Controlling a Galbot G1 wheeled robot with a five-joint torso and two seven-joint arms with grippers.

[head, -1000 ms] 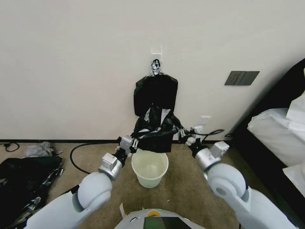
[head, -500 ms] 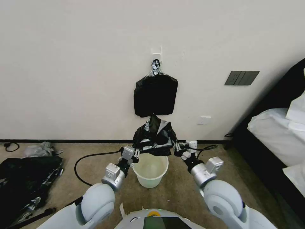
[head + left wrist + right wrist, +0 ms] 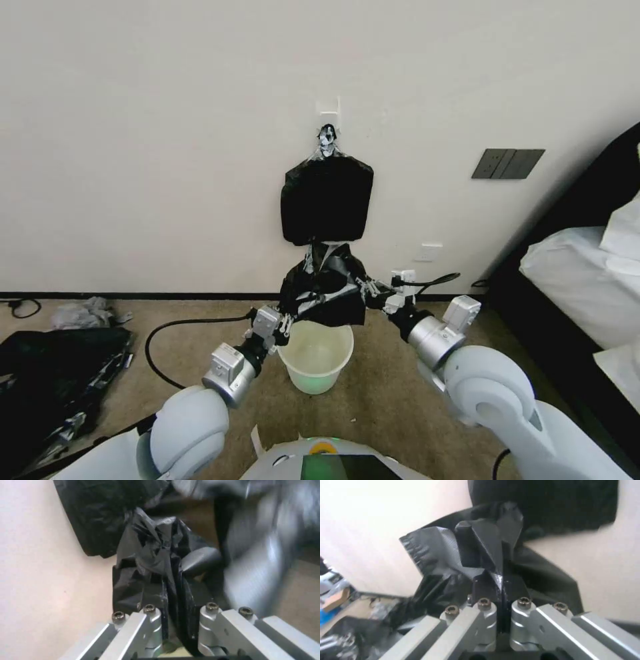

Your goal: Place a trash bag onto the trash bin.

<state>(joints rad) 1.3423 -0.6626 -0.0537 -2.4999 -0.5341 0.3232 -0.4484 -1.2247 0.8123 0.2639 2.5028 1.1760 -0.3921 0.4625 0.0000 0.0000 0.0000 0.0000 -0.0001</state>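
Since half a sec ago my right arm has shifted and dipped slightly, moving that side of the bag; the bin hasn't shifted.

Biggest thing in front: smooth off-white wall (image 3: 167, 133), w/ tan short-pile carpet (image 3: 380, 393) below. Hanging on the wall is a flat squarish bundle of black bags (image 3: 327, 200), knotted at the top, matte and slightly puckered.

Next, the small round cream-white plastic trash bin (image 3: 315, 373), tapering downward, smooth rolled rim, greenish tint near its base, standing on the carpet betw. my two arms.

Just above the bin's far rim hangs the thin glossy black plastic trash bag (image 3: 325, 293), crinkly, grey-white sheen along its folds, bunched into a peak at top and stretched sideways betw. my grippers. It's over the bin but not yet around the rim; whether it touches the rim, can't tell.

My left gripper (image 3: 283, 320) sits at the bin's left rim, silver metal fingers (image 3: 151, 627) closed on a pinched fold of the bag's film. My right gripper (image 3: 370, 291) is up and right of the bin, fingers (image 3: 486, 622) clamped on a sharp creased edge of the bag, nearly no gap betw. them.
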